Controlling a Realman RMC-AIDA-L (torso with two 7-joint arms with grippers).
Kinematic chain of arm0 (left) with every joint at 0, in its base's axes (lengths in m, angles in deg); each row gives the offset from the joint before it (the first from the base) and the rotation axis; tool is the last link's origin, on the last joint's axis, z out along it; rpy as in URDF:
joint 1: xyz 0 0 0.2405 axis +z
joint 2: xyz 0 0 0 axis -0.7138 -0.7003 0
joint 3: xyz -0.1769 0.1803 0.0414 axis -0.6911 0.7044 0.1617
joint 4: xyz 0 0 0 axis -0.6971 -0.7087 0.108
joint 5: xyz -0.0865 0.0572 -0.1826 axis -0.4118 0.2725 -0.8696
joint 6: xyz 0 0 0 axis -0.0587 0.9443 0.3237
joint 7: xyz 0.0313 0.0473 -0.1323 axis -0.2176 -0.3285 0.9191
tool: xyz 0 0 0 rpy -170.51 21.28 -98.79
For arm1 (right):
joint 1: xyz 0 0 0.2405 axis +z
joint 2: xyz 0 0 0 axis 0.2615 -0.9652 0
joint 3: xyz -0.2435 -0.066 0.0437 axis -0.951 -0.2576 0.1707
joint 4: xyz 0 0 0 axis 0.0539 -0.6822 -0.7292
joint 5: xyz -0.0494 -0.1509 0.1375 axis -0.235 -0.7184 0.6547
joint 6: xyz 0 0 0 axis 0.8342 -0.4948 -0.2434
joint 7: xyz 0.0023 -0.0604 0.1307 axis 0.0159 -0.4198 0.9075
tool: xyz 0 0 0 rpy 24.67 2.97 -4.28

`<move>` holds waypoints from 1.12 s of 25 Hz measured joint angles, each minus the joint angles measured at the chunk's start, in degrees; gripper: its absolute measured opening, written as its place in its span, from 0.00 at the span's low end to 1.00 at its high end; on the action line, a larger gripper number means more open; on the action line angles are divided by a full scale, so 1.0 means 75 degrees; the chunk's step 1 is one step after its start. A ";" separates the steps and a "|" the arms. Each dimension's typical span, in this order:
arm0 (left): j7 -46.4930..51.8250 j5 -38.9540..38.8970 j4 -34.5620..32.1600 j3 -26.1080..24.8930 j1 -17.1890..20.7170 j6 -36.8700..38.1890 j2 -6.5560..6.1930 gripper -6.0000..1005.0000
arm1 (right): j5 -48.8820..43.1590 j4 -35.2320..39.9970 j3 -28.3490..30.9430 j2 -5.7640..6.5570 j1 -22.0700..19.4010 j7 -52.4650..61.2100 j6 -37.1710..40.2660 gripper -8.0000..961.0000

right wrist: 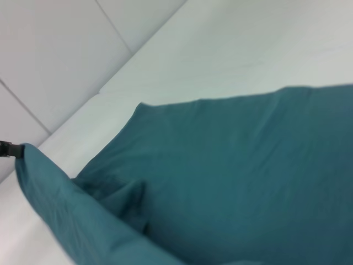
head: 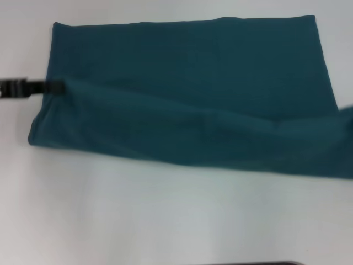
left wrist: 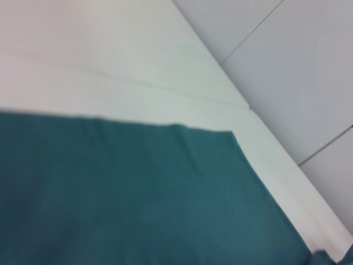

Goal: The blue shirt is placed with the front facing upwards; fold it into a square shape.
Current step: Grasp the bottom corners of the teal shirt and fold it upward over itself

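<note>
The blue shirt [head: 187,83] lies across the white table with its plain teal side up and no lettering showing. Its near layer is lifted into a long fold [head: 182,132] that runs from the left edge to the right edge of the head view. My left gripper [head: 54,87] comes in from the left and is shut on the shirt's left edge, holding it raised. It also appears far off in the right wrist view as the left gripper [right wrist: 12,149] pinching the raised corner. The right gripper is out of view; the shirt rises toward it at the right edge [head: 347,118].
The white table [head: 165,221] stretches bare in front of the shirt. In the wrist views the table's far edge [left wrist: 276,160] meets a tiled floor [left wrist: 309,66]. A dark strip [head: 259,263] shows at the bottom of the head view.
</note>
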 joint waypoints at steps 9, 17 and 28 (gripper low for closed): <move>0.0179 -0.0003 -0.0896 0.0099 -0.1043 -0.2406 -0.0010 0.01 | 0.0029 -0.0503 -0.0088 -0.0107 0.1161 0.0159 -0.2177 0.04; 0.0192 -0.0014 -0.1479 0.0123 -0.1507 -0.4033 0.0127 0.01 | 0.0032 -0.1596 -0.0392 -0.0194 0.1990 -0.0226 -0.4556 0.04; 0.0216 -0.0015 -0.1639 0.0176 -0.1726 -0.5162 0.0285 0.01 | 0.0031 -0.1847 -0.0791 -0.0432 0.2664 -0.0228 -0.6317 0.04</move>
